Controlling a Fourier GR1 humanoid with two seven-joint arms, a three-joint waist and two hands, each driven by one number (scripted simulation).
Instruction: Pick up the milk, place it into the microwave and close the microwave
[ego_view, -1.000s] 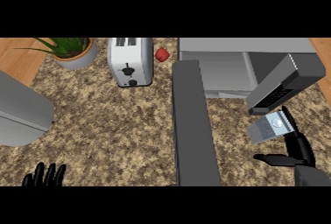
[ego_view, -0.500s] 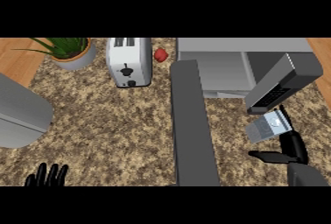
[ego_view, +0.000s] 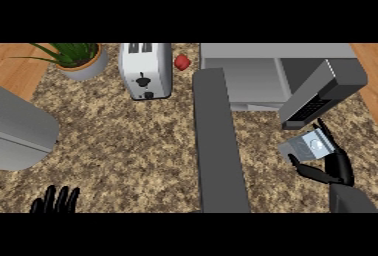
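The right hand is curled around the milk at four o'clock. The microwave's keypad panel hangs just above; lifting could strike it.

Microwave cavity open in front; its door angles out toward me, left of the milk. This dark bar walls off left tabletop; toaster, plant beyond it.
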